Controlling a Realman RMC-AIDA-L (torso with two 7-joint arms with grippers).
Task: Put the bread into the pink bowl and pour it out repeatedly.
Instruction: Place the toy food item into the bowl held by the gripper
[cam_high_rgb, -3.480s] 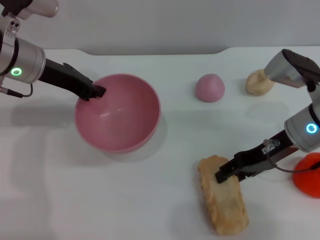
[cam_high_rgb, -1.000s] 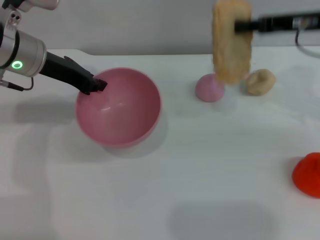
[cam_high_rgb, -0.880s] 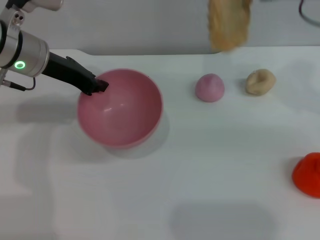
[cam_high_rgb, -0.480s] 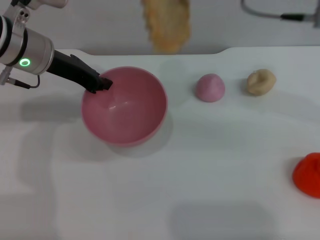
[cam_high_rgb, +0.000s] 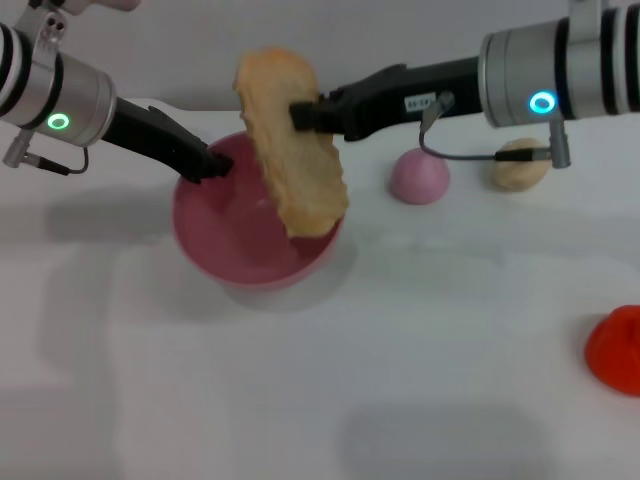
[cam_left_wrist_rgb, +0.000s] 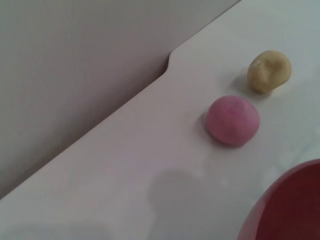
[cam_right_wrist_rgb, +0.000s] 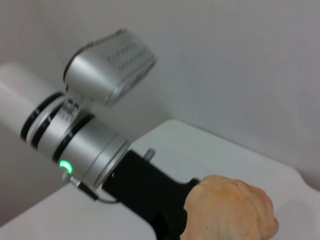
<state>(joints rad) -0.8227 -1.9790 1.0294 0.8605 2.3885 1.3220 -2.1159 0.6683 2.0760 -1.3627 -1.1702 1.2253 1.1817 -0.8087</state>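
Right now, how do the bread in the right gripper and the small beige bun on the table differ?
The bread is long and ridged; the bun is small, rounded and knotted. The bread hangs tilted over the pink bowl, clamped by the right gripper; the bun rests untouched on the table beside the pink dome. Both are tan.

The bread (cam_high_rgb: 292, 140) is seen as tan and golden, its surface mottled with paler cream patches and rough ridging along the edges. The bowl (cam_high_rgb: 205, 235) is coloured a deep, plain pink throughout. The left claw (cam_high_rgb: 212, 165) and right claw (cam_high_rgb: 300, 113) are both black, carried on silver arm segments banded in black; a green ring light is shown on the left arm and a blue-green one on the right. A white desk (cam_high_rgb: 420, 340) is seen beneath. A pale pink dome (cam_high_rgb: 418, 176), a beige bun (cam_high_rgb: 520, 165) and an orange-red object (cam_high_rgb: 615, 348) are also visible.
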